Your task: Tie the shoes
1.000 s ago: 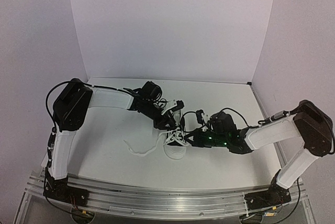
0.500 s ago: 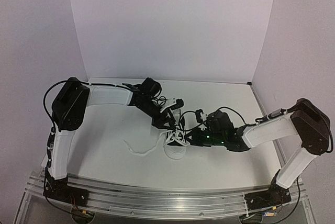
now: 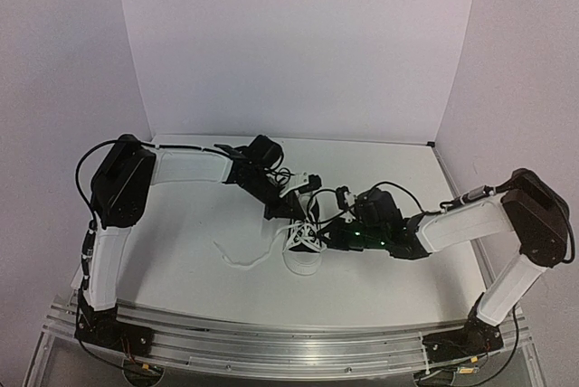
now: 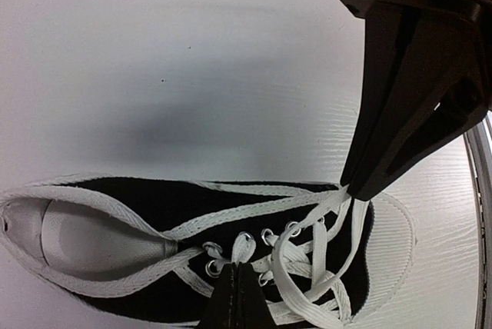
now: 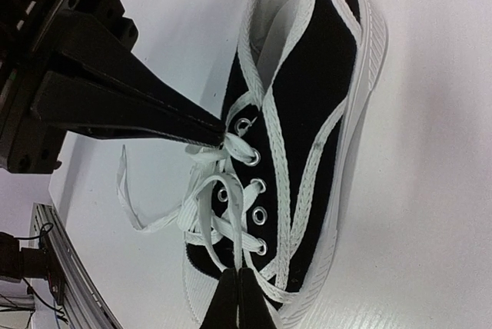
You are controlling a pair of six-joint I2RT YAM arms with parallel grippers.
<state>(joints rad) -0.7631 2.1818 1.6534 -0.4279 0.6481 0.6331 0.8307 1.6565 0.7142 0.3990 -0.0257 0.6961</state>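
Left wrist view: the left gripper (image 4: pixel 237 277) has its two fingers pressed tight together with no gap. Their tip is nipped onto the white laces (image 4: pixel 355 229) right at the top pair of eyelets, beside the tongue. From 1 o'clock in that same view the right gripper (image 4: pixel 352 184) reaches down. Its jaws are likewise closed to a point, and several lace strands fan out from its tip over the lower eyelets. Both pinch points sit on the sneaker (image 4: pixel 146 206), which stands on its sole on the white table (image 4: pixel 192 52), with its opening showing a pale lining. Seen from the top camera, the shoe is near the table's middle, toe cap toward 6 o'clock. The left arm comes in from 10 o'clock and the right arm from 3 o'clock. One loose lace end (image 3: pixel 237 262) lies on the table at 9 o'clock of the shoe.
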